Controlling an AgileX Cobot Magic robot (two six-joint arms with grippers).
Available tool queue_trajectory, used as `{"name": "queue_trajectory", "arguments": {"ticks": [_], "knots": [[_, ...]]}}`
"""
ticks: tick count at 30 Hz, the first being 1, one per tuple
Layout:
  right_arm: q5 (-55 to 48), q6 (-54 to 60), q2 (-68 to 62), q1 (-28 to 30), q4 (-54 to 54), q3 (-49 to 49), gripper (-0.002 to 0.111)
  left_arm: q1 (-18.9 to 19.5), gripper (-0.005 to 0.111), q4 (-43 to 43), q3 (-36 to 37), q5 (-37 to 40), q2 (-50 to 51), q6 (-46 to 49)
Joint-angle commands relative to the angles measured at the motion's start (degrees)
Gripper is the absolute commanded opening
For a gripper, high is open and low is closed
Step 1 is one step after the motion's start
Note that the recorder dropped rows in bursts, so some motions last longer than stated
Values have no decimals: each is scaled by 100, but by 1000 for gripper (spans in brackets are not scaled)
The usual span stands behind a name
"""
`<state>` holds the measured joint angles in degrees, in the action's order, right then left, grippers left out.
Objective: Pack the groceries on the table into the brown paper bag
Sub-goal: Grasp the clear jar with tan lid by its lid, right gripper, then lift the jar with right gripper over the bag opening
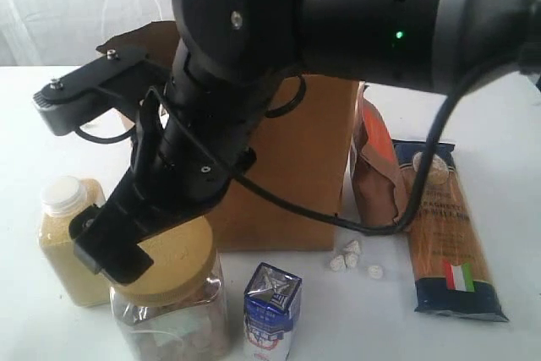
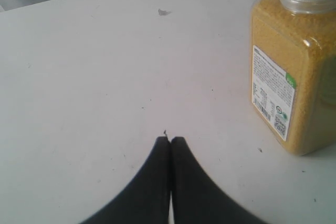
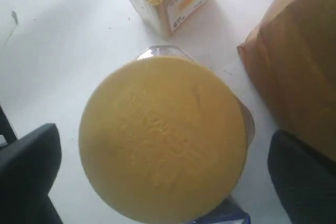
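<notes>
My right gripper [image 3: 163,182] is open and hangs over the tan-lidded wide jar [image 1: 173,302], with one finger [image 3: 26,171] on each side of the lid [image 3: 163,135] and a gap to it. Next to the jar stand the yellow-grain bottle [image 1: 68,243] and the small blue-white carton [image 1: 272,310]. The brown paper bag [image 1: 296,175] stands upright just behind them. To its right a brown pouch [image 1: 376,166] leans and the spaghetti pack [image 1: 448,234] lies flat. My left gripper [image 2: 170,139] is shut and empty over bare table [image 2: 94,77], near the bottle [image 2: 291,72].
The right arm's black body fills the upper exterior view and hides the bag's mouth. A few small white bits [image 1: 351,259] lie on the table [image 1: 507,124] between the carton and the spaghetti. The bag's side [image 3: 294,66] is close to the right gripper's far finger.
</notes>
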<state>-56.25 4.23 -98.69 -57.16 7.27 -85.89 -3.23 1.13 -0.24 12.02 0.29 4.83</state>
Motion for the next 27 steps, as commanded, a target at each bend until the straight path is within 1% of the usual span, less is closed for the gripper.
{"name": "queue_trajectory", "arguments": {"ticks": [1,19,24,26,27], "knots": [[-157,-20,-158,-1,-7,-81,105,22,0,-57,24,-2,-29,-5],[-63,29,-568,-14,91,-81,105,22,0,-57,24,-2,-29,-5],[225,61,-620,-14,102,-81,104,22,0,-57,24,-2,-29,-5],[220,61,-620,-14,102,-81,88,22,0,-57,24,-2,-29,-5],[182,47,-620,-14,102,-81,77,22,0,-57,24,-2,-29,-5]]}}
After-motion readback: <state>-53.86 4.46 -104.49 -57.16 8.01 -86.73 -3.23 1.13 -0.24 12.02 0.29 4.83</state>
